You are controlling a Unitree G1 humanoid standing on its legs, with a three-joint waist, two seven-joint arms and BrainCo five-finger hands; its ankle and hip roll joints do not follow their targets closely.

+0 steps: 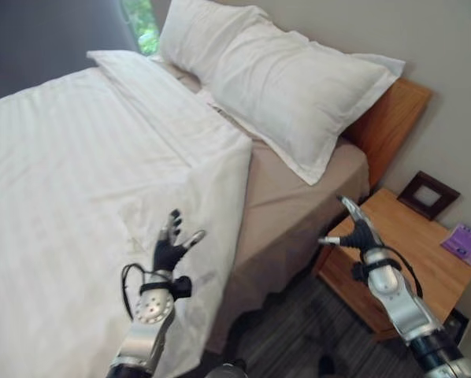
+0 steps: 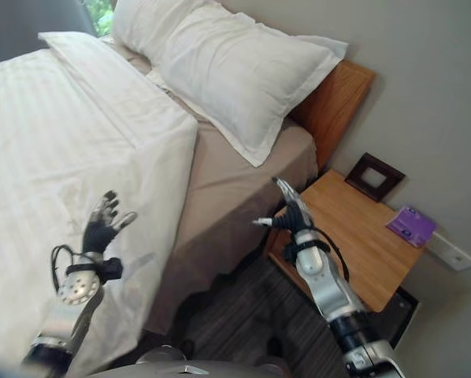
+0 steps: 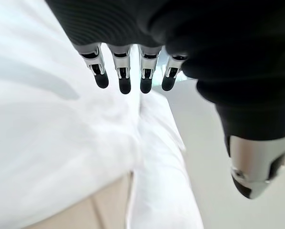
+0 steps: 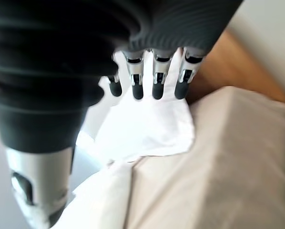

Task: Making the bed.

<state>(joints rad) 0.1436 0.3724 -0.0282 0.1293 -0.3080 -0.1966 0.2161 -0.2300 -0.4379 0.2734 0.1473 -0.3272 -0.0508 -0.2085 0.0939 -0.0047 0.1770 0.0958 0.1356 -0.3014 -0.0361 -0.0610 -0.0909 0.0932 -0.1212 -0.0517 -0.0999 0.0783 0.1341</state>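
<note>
Two pillows (image 1: 275,79) lean on the wooden headboard (image 1: 389,118) above the white duvet (image 1: 78,173); left hand (image 1: 171,244) and right hand (image 1: 357,228) hover spread.

Grey wall (image 1: 456,47), wooden nightstand (image 1: 409,244), striped dark floor (image 1: 291,346), perhaps a window (image 1: 141,24).

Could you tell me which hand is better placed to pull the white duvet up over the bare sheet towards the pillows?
The left hand, probably: it hovers open right over the duvet near its side edge. The right hand, also open, sits over the nightstand, beyond the bare sheet.
</note>
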